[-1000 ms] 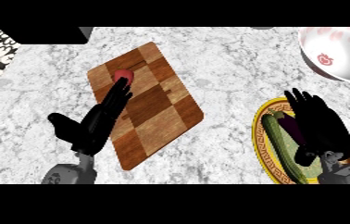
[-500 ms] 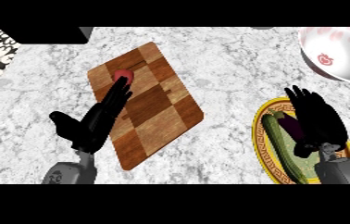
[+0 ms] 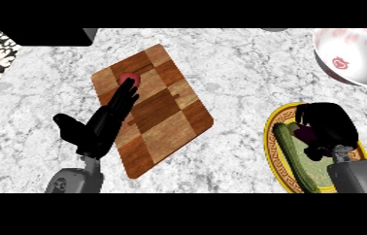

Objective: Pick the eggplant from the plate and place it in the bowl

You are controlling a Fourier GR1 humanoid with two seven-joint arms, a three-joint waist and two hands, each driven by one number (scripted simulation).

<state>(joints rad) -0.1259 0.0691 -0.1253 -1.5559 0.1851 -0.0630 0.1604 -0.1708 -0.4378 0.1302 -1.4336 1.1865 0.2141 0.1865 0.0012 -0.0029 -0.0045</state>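
On the gold-rimmed plate [image 3: 272,132], near right: eggplant [image 3: 305,133], with right hand [image 3: 328,125], fingers curled round it, seemingly for lifting. Bowl [image 3: 341,52], far right, awaits it. Idle over cutting board [image 3: 172,117]: left hand [image 3: 100,125], fingers straight.

The counter [image 3: 237,74] looks like polished stone, white with grey veins and speckles. The cutting board [image 3: 168,117] is wood, checked in pale and dark blocks with visible grain, satin rather than shiny. The bowl [image 3: 344,54] at the counter's far right corner looks like glazed white ceramic. The plate [image 3: 271,132] has a matt, ornamented yellow rim. The left hand [image 3: 93,129] and right hand [image 3: 326,125] look like matt black plastic. The eggplant [image 3: 307,133] has dark, smooth skin.
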